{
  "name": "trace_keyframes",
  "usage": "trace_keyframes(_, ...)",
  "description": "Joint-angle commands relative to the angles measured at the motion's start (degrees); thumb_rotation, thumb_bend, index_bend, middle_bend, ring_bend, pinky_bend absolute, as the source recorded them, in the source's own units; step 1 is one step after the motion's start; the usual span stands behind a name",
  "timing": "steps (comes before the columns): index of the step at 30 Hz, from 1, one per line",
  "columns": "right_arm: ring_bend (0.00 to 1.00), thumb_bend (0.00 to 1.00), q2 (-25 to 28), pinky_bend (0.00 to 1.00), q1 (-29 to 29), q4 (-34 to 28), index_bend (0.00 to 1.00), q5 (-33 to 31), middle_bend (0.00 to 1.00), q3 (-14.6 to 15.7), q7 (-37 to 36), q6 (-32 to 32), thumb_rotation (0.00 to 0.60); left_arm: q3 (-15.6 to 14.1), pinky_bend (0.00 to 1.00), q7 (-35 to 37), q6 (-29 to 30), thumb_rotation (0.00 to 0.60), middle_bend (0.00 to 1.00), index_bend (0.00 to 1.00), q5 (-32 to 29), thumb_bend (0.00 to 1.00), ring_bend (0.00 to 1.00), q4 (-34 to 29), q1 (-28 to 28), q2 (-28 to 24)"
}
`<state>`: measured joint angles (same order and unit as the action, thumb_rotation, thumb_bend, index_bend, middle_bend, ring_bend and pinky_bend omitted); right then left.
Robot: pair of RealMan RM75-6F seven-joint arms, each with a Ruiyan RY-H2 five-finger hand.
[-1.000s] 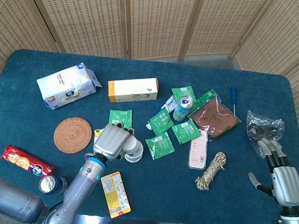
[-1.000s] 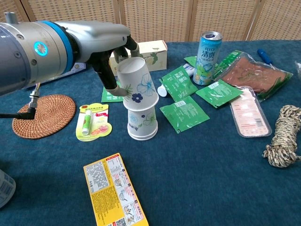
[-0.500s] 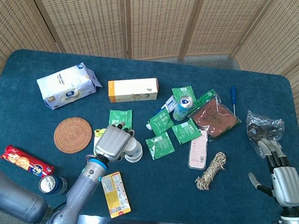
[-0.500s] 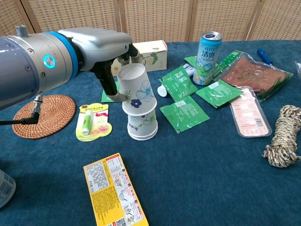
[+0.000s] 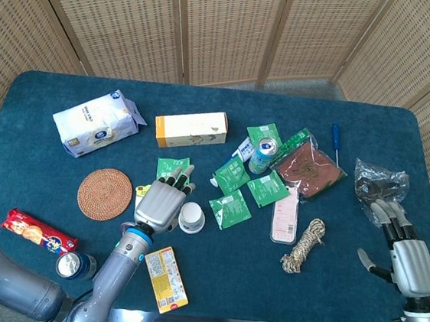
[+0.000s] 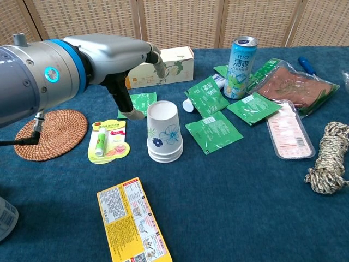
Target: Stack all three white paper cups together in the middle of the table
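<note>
The white paper cups with blue flower prints stand nested as one upside-down stack (image 6: 164,132) near the table's middle, also seen as the stack (image 5: 191,218) from above. My left hand (image 5: 163,202) hovers just left of and behind the stack, fingers spread and touching nothing; in the chest view the left hand (image 6: 131,65) sits above and left of the cups. My right hand (image 5: 407,258) hovers open above the table's right edge, far from the cups.
Around the stack lie green tea packets (image 6: 214,130), a lip balm card (image 6: 108,141), a yellow box (image 6: 131,222), a woven coaster (image 6: 49,134), a drink can (image 6: 241,59), a rope coil (image 6: 328,157) and a cream carton (image 5: 191,128).
The left hand lowered the held cup onto the standing cups, then let go and spread its fingers. The cups now sit fully nested. The right hand has not moved.
</note>
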<state>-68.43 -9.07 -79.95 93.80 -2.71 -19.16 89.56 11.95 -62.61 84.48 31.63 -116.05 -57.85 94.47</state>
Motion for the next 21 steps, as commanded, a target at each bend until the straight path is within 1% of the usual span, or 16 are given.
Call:
trace_keyframes(1,0.0,0.33,0.0,0.19,0.0,0.0,0.03,0.0,0.0,0.0,0.0,0.0,0.6,-0.5,0.31,1.5,-0.3,0.6,0.0,0.08,1.0,0.27,0.0,-2.3,1.1,-2.1)
trace_keyframes(3,0.0,0.33,0.1,0.19,0.0,-0.1,0.03,0.1,0.0,0.0,-0.1,0.1,0.6,-1.5,0.29,2.4,-0.2,0.6,0.0,0.01,2.5,0.27,0.0,-4.7,2.3,-4.9)
trace_keyframes(4,0.0,0.33,0.1,0.19,0.0,-0.2,0.03,0.2,0.0,0.1,0.0,0.1,0.6,-2.4,0.28,3.1,-0.1,0.6,0.0,0.0,3.6,0.26,0.0,-6.1,3.2,-6.9)
trace_keyframes(7,0.0,0.33,0.1,0.19,0.0,-0.4,0.03,0.5,0.0,0.2,0.2,0.1,0.6,-5.1,0.24,5.4,-0.4,0.6,0.0,0.0,6.5,0.26,0.0,-9.1,5.7,-12.4)
trace_keyframes(10,0.0,0.33,0.0,0.19,-0.1,-0.6,0.03,0.7,0.0,0.3,0.5,0.0,0.6,-9.0,0.19,10.1,-2.0,0.6,0.0,0.0,12.3,0.26,0.0,-10.7,9.3,-19.7)
trace_keyframes(11,0.0,0.33,0.0,0.19,-0.1,-0.7,0.03,0.9,0.0,0.4,0.8,0.0,0.6,-10.7,0.18,12.8,-2.8,0.6,0.0,0.0,15.5,0.26,0.0,-10.6,10.9,-22.6)
trace_keyframes(13,0.0,0.33,-0.1,0.19,-0.1,-0.8,0.03,1.1,0.0,0.5,1.2,0.1,0.6,-13.3,0.15,17.7,-3.8,0.6,0.0,0.0,21.0,0.26,0.0,-9.7,13.6,-26.8)
trace_keyframes(16,0.0,0.33,-0.2,0.19,-0.2,-1.4,0.03,1.7,0.0,0.8,1.8,0.1,0.6,-17.9,0.13,28.2,-4.5,0.6,0.0,0.0,31.9,0.26,0.0,-6.6,18.8,-33.2)
trace_keyframes(19,0.0,0.33,-0.2,0.19,-0.2,-1.9,0.03,2.1,0.0,1.0,2.4,0.1,0.6,-21.7,0.12,36.7,-3.0,0.6,0.0,0.0,41.5,0.26,0.0,-2.7,23.6,-37.1)
trace_keyframes(21,0.0,0.33,-0.3,0.19,-0.2,-2.0,0.03,2.2,0.0,1.1,3.1,0.0,0.6,-23.8,0.12,41.5,-1.6,0.6,0.0,0.0,46.1,0.26,0.0,-0.5,26.4,-38.7)
